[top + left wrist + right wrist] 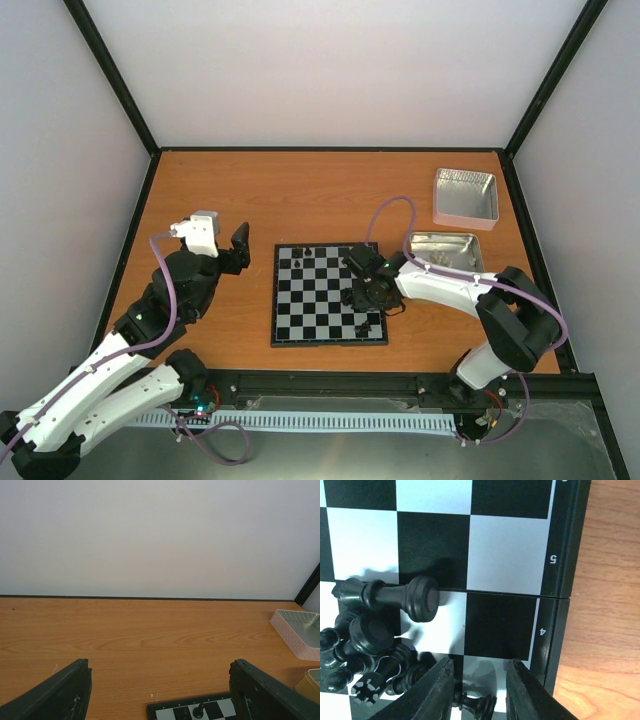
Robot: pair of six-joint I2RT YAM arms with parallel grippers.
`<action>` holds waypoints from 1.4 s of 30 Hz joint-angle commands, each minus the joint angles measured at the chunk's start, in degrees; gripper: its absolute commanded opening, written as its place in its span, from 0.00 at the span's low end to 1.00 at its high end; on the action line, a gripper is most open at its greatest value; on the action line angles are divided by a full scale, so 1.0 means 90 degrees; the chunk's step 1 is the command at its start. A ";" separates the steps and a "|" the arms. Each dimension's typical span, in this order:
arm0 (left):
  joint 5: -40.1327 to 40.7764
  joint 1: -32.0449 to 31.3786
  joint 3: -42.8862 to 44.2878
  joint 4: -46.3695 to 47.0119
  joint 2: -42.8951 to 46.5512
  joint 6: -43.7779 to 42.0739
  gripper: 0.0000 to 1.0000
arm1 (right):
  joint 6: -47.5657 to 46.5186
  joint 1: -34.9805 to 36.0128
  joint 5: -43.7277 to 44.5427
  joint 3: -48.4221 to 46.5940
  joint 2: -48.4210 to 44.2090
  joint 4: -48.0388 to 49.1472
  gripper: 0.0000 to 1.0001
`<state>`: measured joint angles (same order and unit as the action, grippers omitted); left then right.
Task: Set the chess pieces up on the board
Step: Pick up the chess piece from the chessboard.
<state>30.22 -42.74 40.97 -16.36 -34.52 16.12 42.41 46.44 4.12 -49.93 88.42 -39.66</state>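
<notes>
1. The right fingers (445,690) hang low over the right-hand part of the board (320,300). They are parted and clamp nothing.
2. A small black pawn (477,703) lies on its side in the gap between them, set back from the tips. A sliver of board shows between its base and the right-hand finger.
3. Just to the left of these fingers lies a heap of black pieces (365,660), tumbled together on the squares.
4. Ahead of the heap and left of the fingertips, a long black piece (395,596) lies flat with its round base turned toward the camera.
5. To the right of the fingers runs the board's black border with the numbers 4 and 5. Beyond it is bare desk (610,605).
6. The left fingers (270,695) are spread wide and hold nothing. They hover above the desk to the left of the board.
7. Between these two fingers, nearer the right-hand one, a corner of the board shows with two standing black pieces (199,710) on it.
8. Farther off to their right sits a tin (297,630), and a second tin (312,680) is closer in.
</notes>
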 commanded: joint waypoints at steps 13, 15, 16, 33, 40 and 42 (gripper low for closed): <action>-0.0012 0.0032 -0.0015 0.0084 0.0026 0.0064 0.76 | -0.0674 0.0182 -0.0667 0.0421 -0.0297 -0.0066 0.32; -0.0017 0.0032 -0.0028 0.0088 0.0027 0.0066 0.76 | -0.0677 0.0187 -0.0697 0.0482 -0.0300 -0.0071 0.32; -0.0015 0.0032 -0.0024 0.0077 0.0030 0.0070 0.76 | -0.0668 0.0192 -0.0688 0.0498 -0.0308 -0.0092 0.31; -0.0018 0.0032 -0.0038 0.0065 0.0037 0.0090 0.76 | -0.0671 0.0363 -0.0203 0.0432 -0.0218 -0.0585 0.25; -0.0055 0.0032 -0.0041 0.0088 0.0009 0.0085 0.76 | -0.0794 0.0377 -0.0120 0.0494 -0.0226 -0.0493 0.13; -0.0062 0.0032 -0.0031 0.0078 -0.0002 0.0094 0.76 | -0.0806 0.0378 -0.0071 0.0496 -0.0231 -0.0424 0.12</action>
<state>30.15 -42.74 40.82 -16.36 -34.52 16.14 35.66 49.28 1.87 -47.07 85.12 -42.02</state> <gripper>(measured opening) 0.764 0.144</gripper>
